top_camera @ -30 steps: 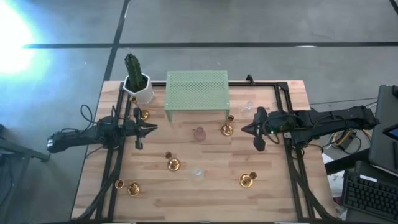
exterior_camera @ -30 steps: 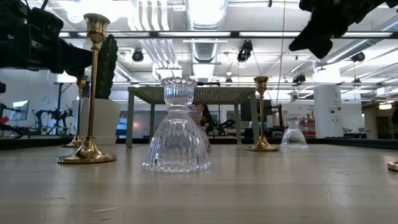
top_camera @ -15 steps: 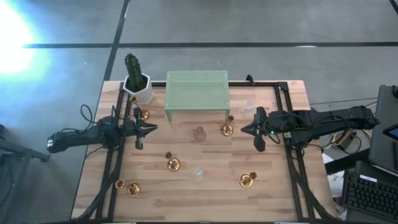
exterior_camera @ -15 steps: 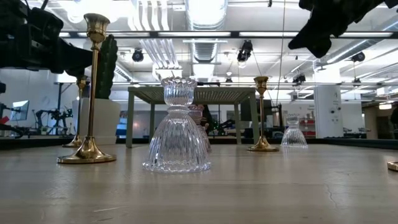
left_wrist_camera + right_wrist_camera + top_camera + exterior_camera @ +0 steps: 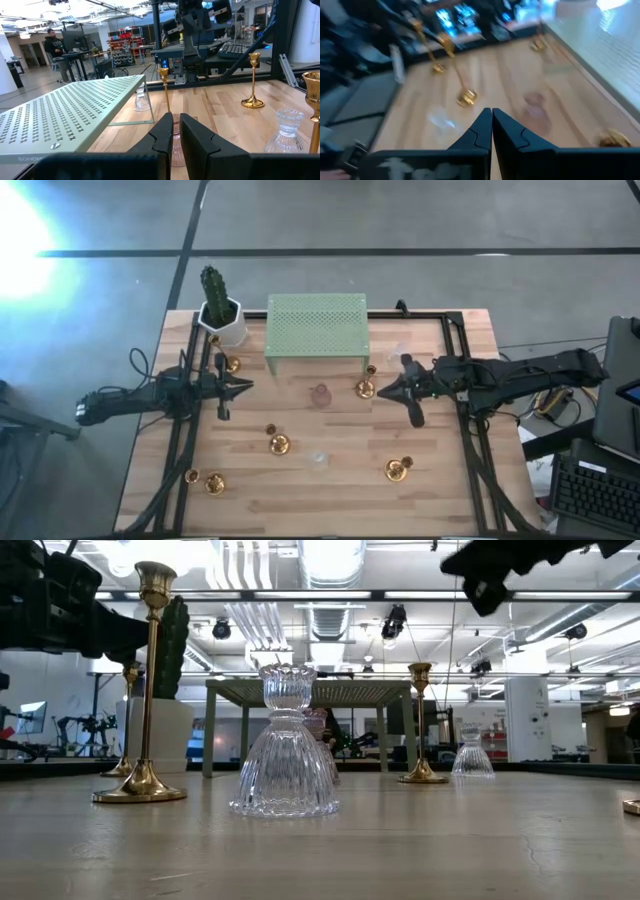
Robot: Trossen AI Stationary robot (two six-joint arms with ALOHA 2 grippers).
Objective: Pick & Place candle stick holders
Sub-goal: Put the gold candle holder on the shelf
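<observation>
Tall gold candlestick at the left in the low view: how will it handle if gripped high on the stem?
The tall gold holder probably tips easily: long slim stem, small domed base. Its polished surface looks slippery, so it may slide or twist between the fingers. Likely rigid metal.

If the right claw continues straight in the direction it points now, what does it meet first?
Probably the pinkish glass holder: the shut right claw points across the table toward it. The gold holder beside the claw tip seems just off that line, though height is unclear.
</observation>
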